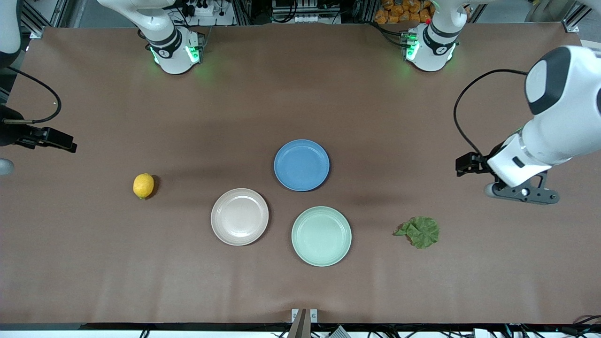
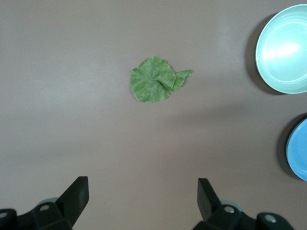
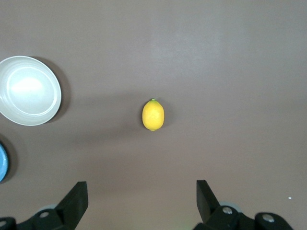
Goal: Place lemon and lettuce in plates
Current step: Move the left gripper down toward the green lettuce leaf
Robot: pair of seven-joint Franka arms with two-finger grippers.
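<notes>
Lemon (image 1: pixel 143 186), lettuce (image 1: pixel 421 232): no writing

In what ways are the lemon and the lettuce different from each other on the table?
The lemon is bright yellow, smooth and oval; the lettuce is dark green, wrinkly and flat. The lemon lies toward the right arm's end, beside the beige-pink plate; the lettuce lies toward the left arm's end, beside the mint green plate, and nearer the front camera. Both rest on the bare table, outside any plate, ungripped.
</notes>
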